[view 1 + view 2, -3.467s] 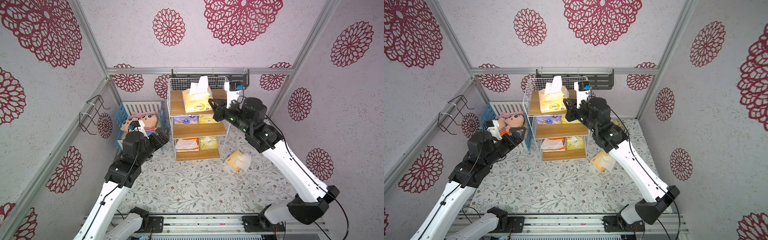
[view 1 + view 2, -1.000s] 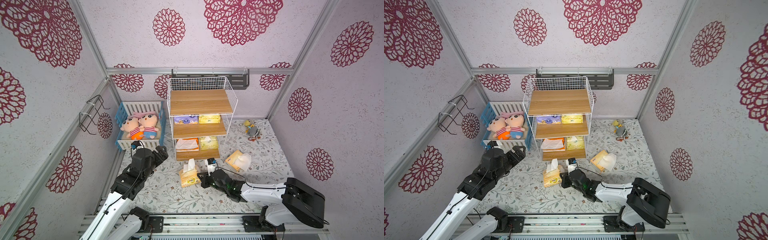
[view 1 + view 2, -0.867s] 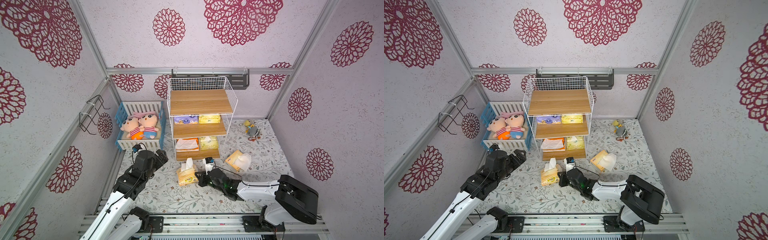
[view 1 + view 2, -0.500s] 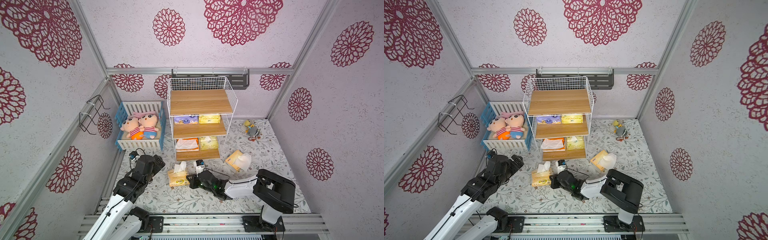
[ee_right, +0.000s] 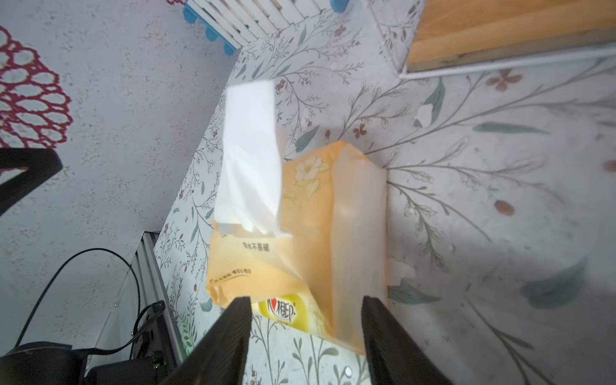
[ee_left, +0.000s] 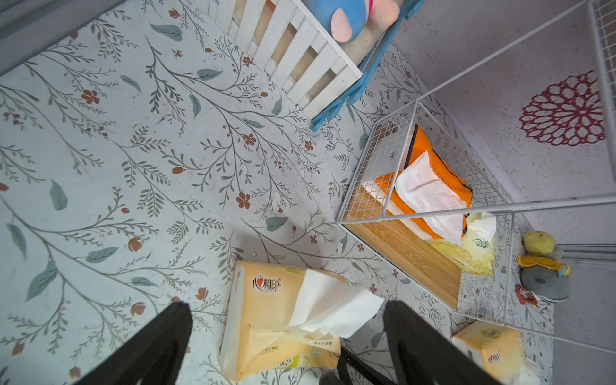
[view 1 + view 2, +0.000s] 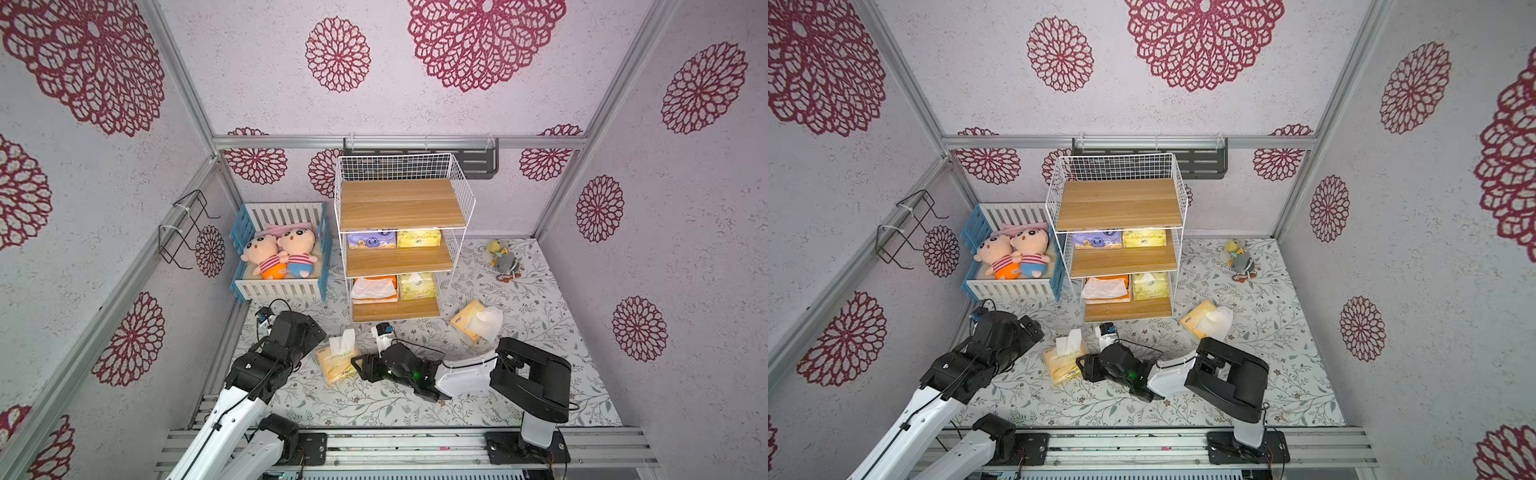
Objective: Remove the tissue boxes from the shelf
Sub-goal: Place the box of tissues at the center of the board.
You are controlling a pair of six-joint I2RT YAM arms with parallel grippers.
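**Top views.** In both, the shelf point(image 7: 399, 203) stands against the back wall and its top board is bare.
- Middle board: a purple pack point(image 7: 371, 240) beside a yellow-green pack point(image 7: 419, 238).
- Bottom board: an orange pack point(image 7: 374, 289) with white tissue draped over it, beside a lower yellow-green pack point(image 7: 417, 286).
- Two packs are off the shelf, on the table point(image 7: 540, 374).
- The pale yellow pack point(image 7: 338, 365) lies in front of the shelf, with a tissue standing up from its slot.
- A second pale pack point(image 7: 467, 324) lies near the shelf's front corner, well apart from the first.
- The right gripper point(image 7: 359, 368) sits low over the table, pointing at the end of the pale yellow pack.

**Left wrist.** The left gripper point(image 6: 286, 306) has its jaws wide with nothing between them. The pale yellow pack point(image 6: 266, 320) lies flat on the table below. The orange pack point(image 6: 443, 166) shows through the shelf's wire side.

**Right wrist.** The right gripper point(image 5: 305, 300) has its jaws parted, and the near end of the pale yellow pack point(image 5: 300, 233) lies between the tips. Bare table shows in the gap. The close view is soft, so I cannot tell whether a pad touches the wrapper.
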